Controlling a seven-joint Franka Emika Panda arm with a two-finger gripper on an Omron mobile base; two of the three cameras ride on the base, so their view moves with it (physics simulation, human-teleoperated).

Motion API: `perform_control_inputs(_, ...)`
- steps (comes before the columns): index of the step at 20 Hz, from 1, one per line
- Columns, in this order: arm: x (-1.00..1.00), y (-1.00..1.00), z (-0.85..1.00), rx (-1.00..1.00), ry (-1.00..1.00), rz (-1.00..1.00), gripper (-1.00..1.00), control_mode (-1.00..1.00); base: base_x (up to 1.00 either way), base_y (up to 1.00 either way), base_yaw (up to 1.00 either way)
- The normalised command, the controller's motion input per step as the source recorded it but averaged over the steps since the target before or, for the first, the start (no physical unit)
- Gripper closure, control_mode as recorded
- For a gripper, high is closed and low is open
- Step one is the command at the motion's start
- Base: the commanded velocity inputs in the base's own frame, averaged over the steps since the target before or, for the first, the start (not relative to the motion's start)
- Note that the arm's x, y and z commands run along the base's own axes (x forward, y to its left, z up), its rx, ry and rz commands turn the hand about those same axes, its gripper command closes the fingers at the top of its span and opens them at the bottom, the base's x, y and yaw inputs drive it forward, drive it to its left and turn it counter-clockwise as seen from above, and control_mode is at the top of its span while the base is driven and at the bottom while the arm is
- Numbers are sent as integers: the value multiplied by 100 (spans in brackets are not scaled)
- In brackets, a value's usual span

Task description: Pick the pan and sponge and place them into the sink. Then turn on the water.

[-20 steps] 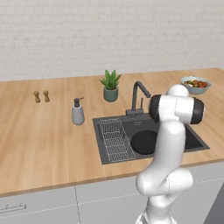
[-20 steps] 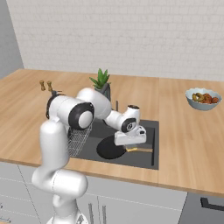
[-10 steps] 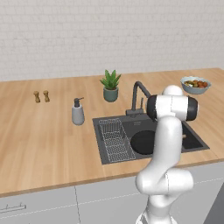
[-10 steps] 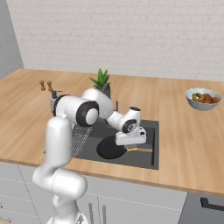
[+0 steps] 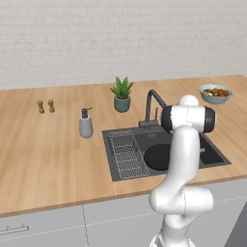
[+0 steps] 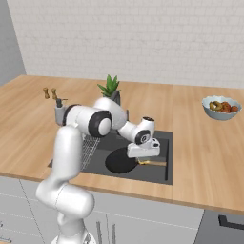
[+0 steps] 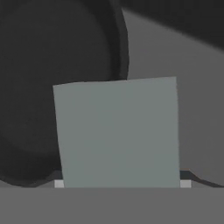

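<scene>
Here my gripper [image 6: 143, 155] hangs low in the sink [image 6: 162, 172], fingers clamped on the sponge [image 7: 118, 133] above the pan [image 6: 119, 162], whose handle [image 6: 153, 163] points toward the sink's right edge.

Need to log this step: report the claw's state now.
Claw: shut on the sponge, over the pan in the sink.

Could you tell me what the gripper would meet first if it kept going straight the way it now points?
Most likely the sponge, which lies squarely ahead of the gripper. Behind it are the pan and the sink floor. Depth is unclear, and the sponge may already be held.
</scene>
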Motion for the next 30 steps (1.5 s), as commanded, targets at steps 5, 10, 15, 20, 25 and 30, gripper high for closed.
perform_control_inputs(5,38,0,-17,0,3,0,100,-100,0,0,0)
perform_control_inputs(10,13,-3,-11,0,1,0,100,-100,0,0,0)
perform_control_inputs(15,0,0,-1,1,0,0,-100,-100,0,0,0)
perform_control_inputs(20,-1,0,33,7,-9,0,-100,-100,0,0,0)
perform_control_inputs(25,-9,3,68,1,-17,0,-100,-100,0,0,0)
perform_control_inputs(30,-7,19,29,0,-8,0,-100,-100,0,0,0)
